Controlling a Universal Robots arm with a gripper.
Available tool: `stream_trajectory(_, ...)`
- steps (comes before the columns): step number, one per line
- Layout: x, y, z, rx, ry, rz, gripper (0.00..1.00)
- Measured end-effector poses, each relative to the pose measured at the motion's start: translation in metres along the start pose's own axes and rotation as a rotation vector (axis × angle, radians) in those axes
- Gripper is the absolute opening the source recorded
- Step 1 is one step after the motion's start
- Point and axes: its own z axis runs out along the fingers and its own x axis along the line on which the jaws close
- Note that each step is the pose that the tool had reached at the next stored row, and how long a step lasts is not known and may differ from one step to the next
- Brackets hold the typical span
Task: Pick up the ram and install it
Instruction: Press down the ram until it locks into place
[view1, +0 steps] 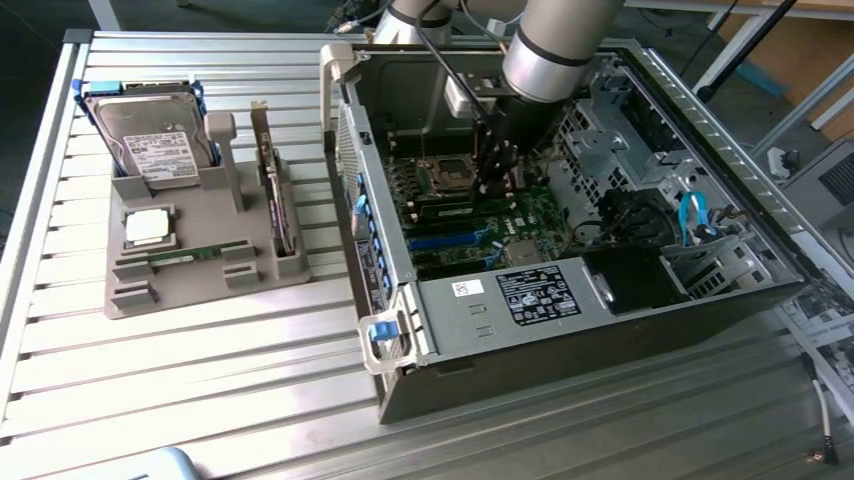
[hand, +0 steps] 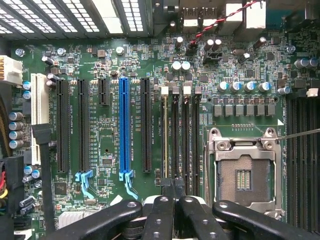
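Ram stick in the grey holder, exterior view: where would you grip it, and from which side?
Probably the middle of the ram stick, from above, pinching its two flat faces. It seems to stand on its long edge in the grey holder, whose blocks flank its ends, leaving the middle span free.

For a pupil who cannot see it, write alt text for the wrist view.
The shut gripper hangs over a green motherboard, above its memory slots. An empty processor socket lies beside them, and a blue expansion slot stands among black ones.
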Motion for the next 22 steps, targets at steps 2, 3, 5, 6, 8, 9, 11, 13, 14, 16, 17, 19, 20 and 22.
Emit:
stream_trajectory(2,0.0,0.0001,-0.0018,0.0,0.0007,0.0,0.11)
stream_trajectory(3,0.0,0.0001,-0.0026,0.0001,0.0009,0.0,0.11)
stream_trajectory(5,0.0,0.0003,-0.0045,0.0,0.0015,0.0,0.11)
stream_trajectory(6,0.0,0.0003,-0.0053,0.0,0.0018,0.0,0.11)
stream_trajectory(8,0.0,0.0004,-0.0071,0.0,0.0026,0.0,0.11)
stream_trajectory(9,0.0,0.0004,-0.0079,0.0,0.0029,0.0,0.11)
stream_trajectory(11,0.0,0.0004,-0.0083,0.0001,0.0027,0.0,0.11)
stream_trajectory(13,0.0,0.0004,-0.0083,0.0001,0.0027,0.0,0.11)
stream_trajectory(14,0.0,0.0011,-0.0083,0.0001,0.0027,0.0,0.11)
stream_trajectory(16,0.0,0.0069,-0.008,0.0,0.0029,0.0,0.11)
stream_trajectory(17,0.0,0.0109,-0.0078,0.0,0.003,0.0,0.11)
stream_trajectory(19,0.0,0.0193,-0.0074,0.0,0.0029,0.0,0.11)
stream_trajectory(20,0.0,0.0235,-0.0071,0.0,0.0029,0.0,0.11)
stream_trajectory(22,0.0,0.0306,-0.0068,0.0,0.0029,0.0,0.11)
